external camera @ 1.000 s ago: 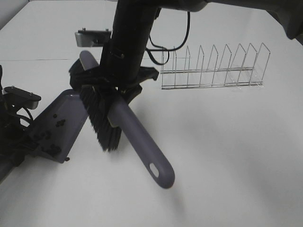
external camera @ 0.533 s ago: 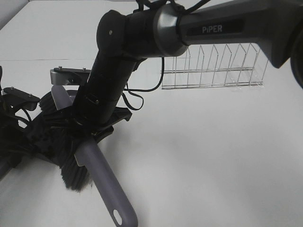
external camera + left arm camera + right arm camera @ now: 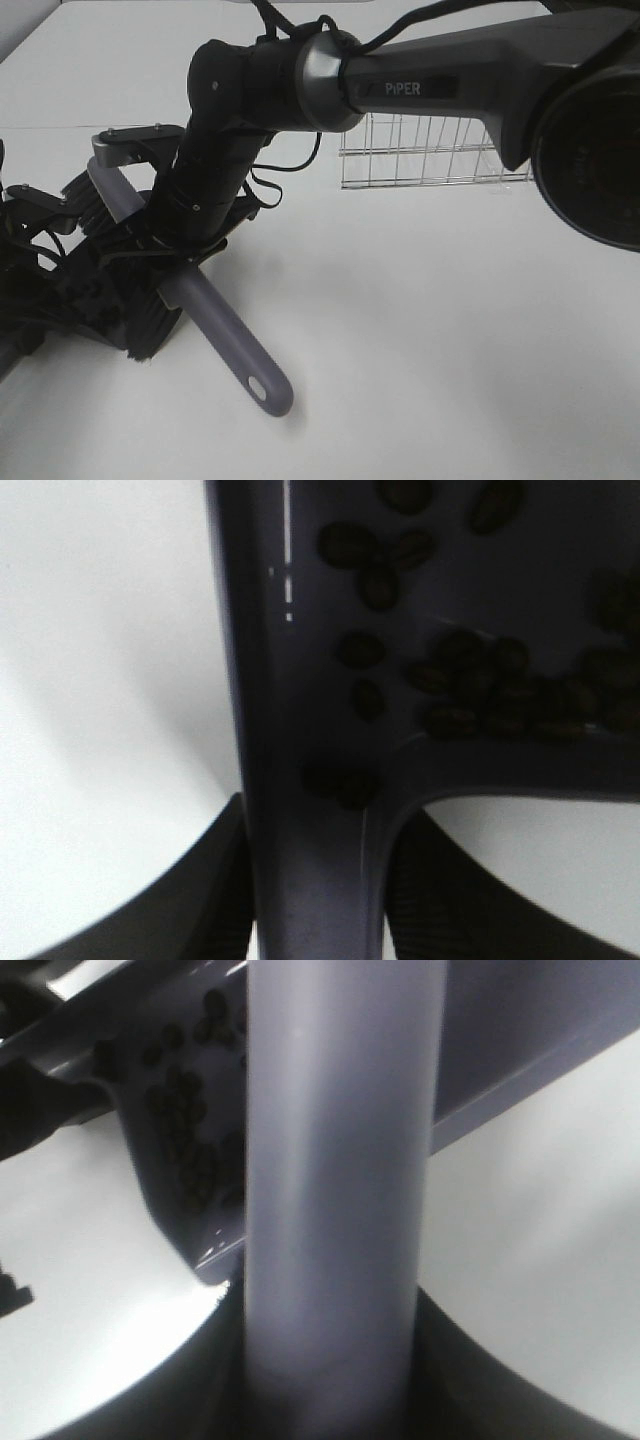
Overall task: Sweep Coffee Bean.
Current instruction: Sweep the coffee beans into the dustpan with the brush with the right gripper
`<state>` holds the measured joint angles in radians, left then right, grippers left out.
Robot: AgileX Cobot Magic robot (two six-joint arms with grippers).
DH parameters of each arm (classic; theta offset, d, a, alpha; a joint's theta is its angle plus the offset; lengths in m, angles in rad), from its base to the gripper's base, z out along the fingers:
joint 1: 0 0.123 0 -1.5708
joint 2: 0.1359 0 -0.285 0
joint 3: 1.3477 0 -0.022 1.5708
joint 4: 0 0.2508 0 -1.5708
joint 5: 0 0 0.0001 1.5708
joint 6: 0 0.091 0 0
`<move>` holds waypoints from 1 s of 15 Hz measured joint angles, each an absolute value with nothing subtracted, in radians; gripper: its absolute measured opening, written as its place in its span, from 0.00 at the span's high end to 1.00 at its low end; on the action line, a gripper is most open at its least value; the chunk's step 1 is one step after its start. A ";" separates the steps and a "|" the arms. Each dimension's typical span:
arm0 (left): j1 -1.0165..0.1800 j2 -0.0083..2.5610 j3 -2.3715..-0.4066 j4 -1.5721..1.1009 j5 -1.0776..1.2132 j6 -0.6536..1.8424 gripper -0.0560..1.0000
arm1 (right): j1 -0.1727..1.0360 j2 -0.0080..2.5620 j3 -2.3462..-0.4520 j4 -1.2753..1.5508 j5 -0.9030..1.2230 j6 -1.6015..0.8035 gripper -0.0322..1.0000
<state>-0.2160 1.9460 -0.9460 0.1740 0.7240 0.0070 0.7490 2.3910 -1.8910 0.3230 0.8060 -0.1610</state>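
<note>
Exterior high view: the right arm reaches across to the left side of the table (image 3: 450, 350), and the right gripper (image 3: 172, 258) carries the brush (image 3: 225, 335) tilted, with the hang-hole end of its handle low and toward the camera. The bristles (image 3: 150, 322) sit against the dark dustpan area at the left edge; contact cannot be confirmed there. A wire rack (image 3: 430, 150) stands well apart, behind the arm.

Right wrist view: the claw is closed on the brush handle, a finger on each side. Beyond the handle lies the dustpan (image 3: 520, 1020).

Left wrist view: the left gripper (image 3: 315, 905) is clamped shut on the dustpan's handle. The coffee beans (image 3: 470, 680) lie inside the pan, most bunched along the back wall beside the handle root, a few scattered further in. None shows on the bare table in the wrist views.
</note>
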 joint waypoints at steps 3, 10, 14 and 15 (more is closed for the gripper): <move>-0.216 1.946 -0.946 0.173 0.724 0.007 0.63 | 0.749 2.394 -1.897 0.253 0.709 -0.173 0.62; -0.216 1.946 -0.946 0.167 0.723 0.008 0.63 | 0.749 2.340 -1.967 0.266 0.593 -0.177 0.62; -0.216 1.946 -0.946 0.166 0.723 0.008 0.63 | 0.711 2.293 -1.975 0.237 0.820 -0.177 0.62; -0.216 1.946 -0.946 0.166 0.723 0.008 0.63 | 0.689 2.295 -1.975 0.231 0.901 -0.177 0.62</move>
